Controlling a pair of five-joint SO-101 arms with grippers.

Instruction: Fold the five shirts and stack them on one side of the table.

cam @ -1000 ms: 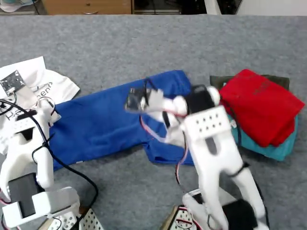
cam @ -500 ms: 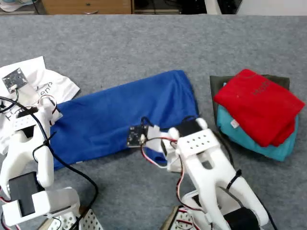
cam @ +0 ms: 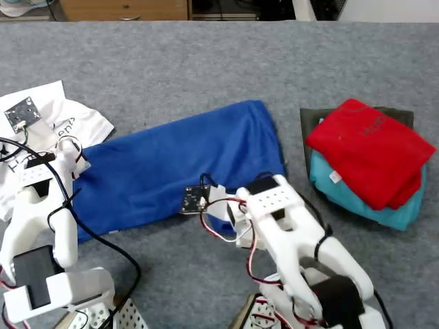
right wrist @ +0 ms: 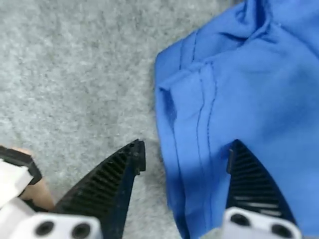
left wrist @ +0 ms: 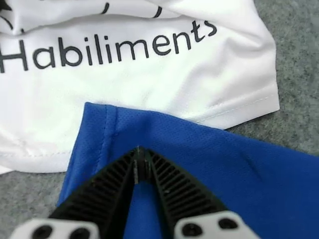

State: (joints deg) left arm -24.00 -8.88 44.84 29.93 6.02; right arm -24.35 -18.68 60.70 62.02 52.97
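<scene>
Grey desk: right tool, jaws spread, has come down at the near edge of the blue shirt, ready to grip; left tool pinches its corner.

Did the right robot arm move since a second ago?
Yes. The right gripper came down at the near hem of the blue shirt.
</scene>
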